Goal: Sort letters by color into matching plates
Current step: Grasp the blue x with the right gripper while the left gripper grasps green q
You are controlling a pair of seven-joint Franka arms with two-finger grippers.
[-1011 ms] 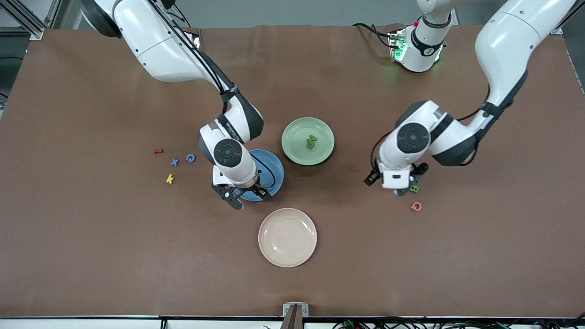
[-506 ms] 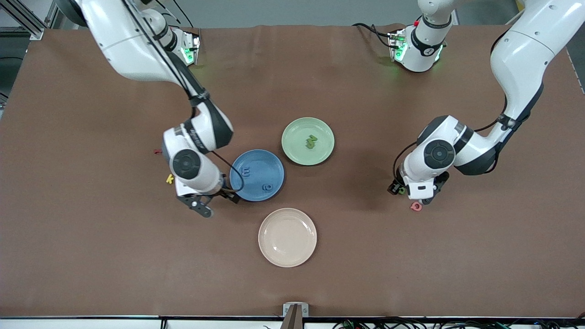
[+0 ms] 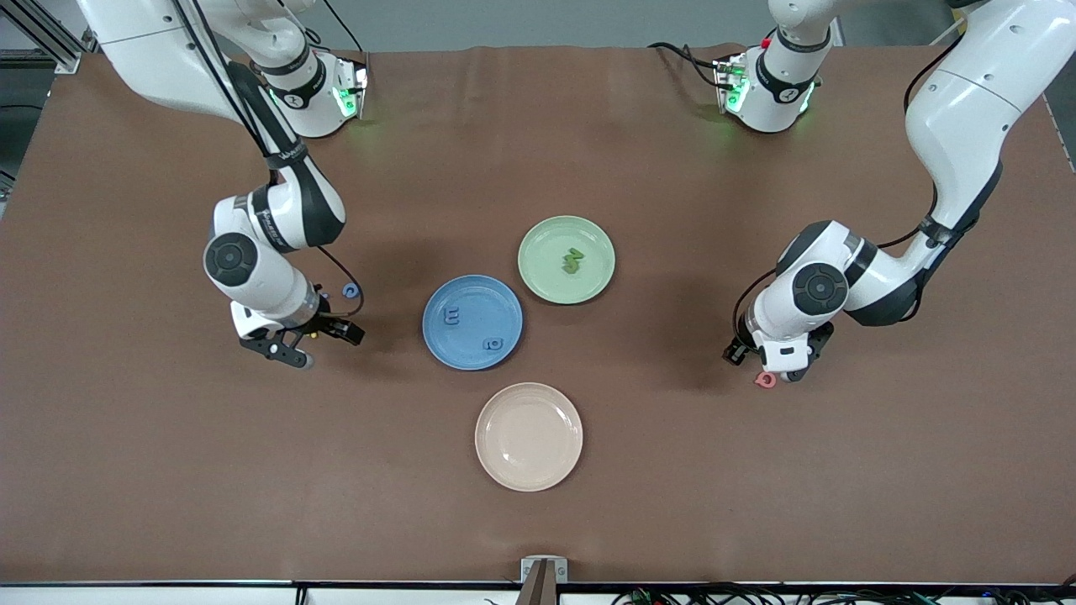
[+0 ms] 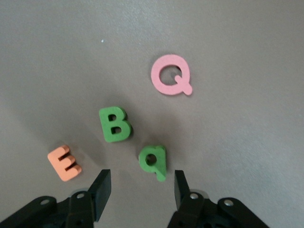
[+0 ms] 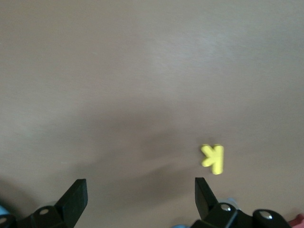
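Cream plate (image 3: 529,436) lay nearest front cam, bare. Next out, pink Q (image 3: 765,380) sat on mat toward L-arm end, w/ left gripper (image 3: 777,370) low just above it. In left wrist view, fingers (image 4: 100,189) stood apart, nothing clamped, over green q (image 4: 154,161); green B (image 4: 114,124) just beside it, orange E (image 4: 64,163) near, Q a little off. Right gripper (image 3: 313,345) hung over mat toward R-arm end, fingers (image 5: 76,197) spread wide, nothing held; yellow k (image 5: 212,158) on mat below. Blue plate (image 3: 472,323) mid-table held two blue letters: E (image 3: 451,317) and another (image 3: 493,344), unreadable. Blue c (image 3: 350,291) loose on mat, near R wrist. Farthest, green plate (image 3: 566,259) touching or nearly touching blue one, carried two green letters (image 3: 572,260) close together, shapes unclear
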